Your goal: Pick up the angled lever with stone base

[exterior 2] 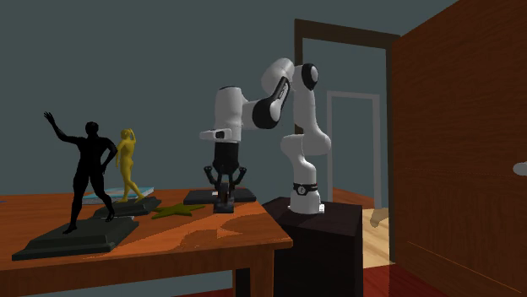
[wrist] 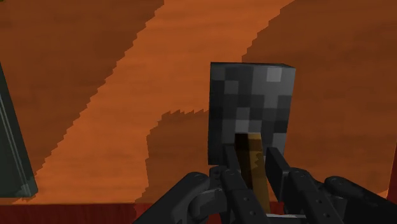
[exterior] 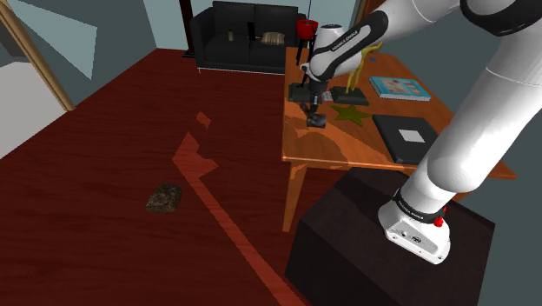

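Wrist view: we find the gripper (wrist: 253, 156) pinching the lever (wrist: 251, 105) by its stick, base on the bench (wrist: 95, 95), at the star's (exterior: 352, 113) nine o'clock in the shoulder view. Grasp looks made; we judge a straight lift next.

The gripper (wrist: 253, 160) is pinching the tan stick of the angled lever (wrist: 255, 151) between its two black fingers. The stick is rising from a mottled grey stone base (wrist: 251, 105) that is sitting on the orange-brown tabletop (wrist: 95, 95). A dark greenish slab (wrist: 13, 159) is showing at the picture's edge, well apart from the base.
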